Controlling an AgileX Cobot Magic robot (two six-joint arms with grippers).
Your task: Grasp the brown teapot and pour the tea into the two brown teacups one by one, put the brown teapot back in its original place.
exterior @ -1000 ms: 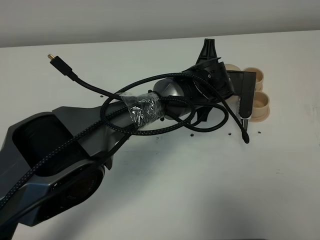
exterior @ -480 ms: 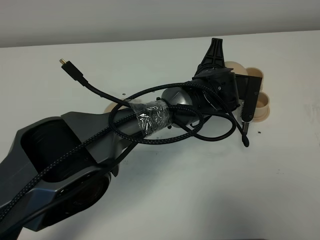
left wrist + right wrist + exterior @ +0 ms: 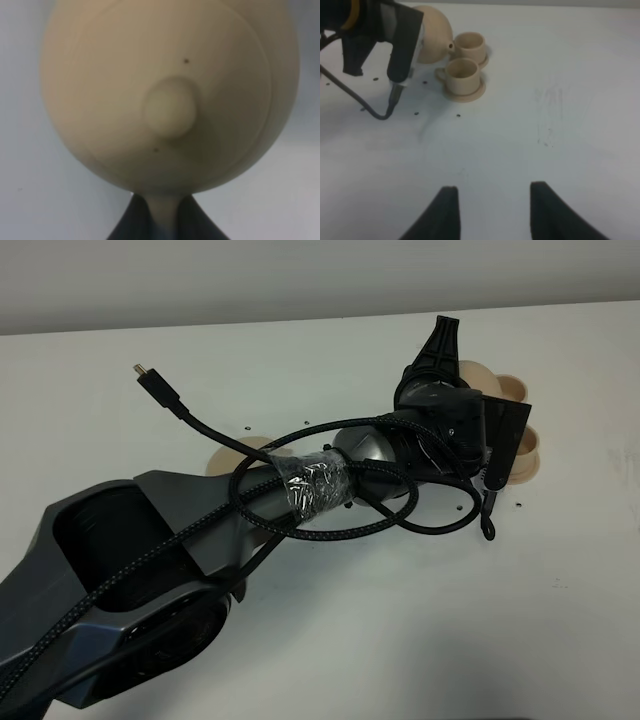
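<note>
The brown teapot (image 3: 170,85) fills the left wrist view, lid knob toward the camera. My left gripper (image 3: 162,220) is shut on its handle. From above, the teapot (image 3: 478,372) shows only as a pale patch behind the left wrist, next to the two brown teacups (image 3: 513,390) (image 3: 527,443). In the right wrist view the teapot (image 3: 434,32) leans with its spout at the rim of the farther teacup (image 3: 470,45); the nearer teacup (image 3: 462,72) stands on its saucer. The original place, a wide tan saucer (image 3: 238,452), lies partly hidden under the left arm. My right gripper (image 3: 492,210) is open, high over bare table, well short of the cups.
The bulky left arm (image 3: 150,550) crosses the white table (image 3: 400,620) from the lower left. Black cables loop off it; one with a gold plug (image 3: 143,371) sticks up, and another hangs down by the cups (image 3: 487,528). Small dark specks dot the tabletop.
The left arm has carried the teapot to the right and farther back, toward the far teacup. This uncovered part of the wide saucer. The cups have not moved.
</note>
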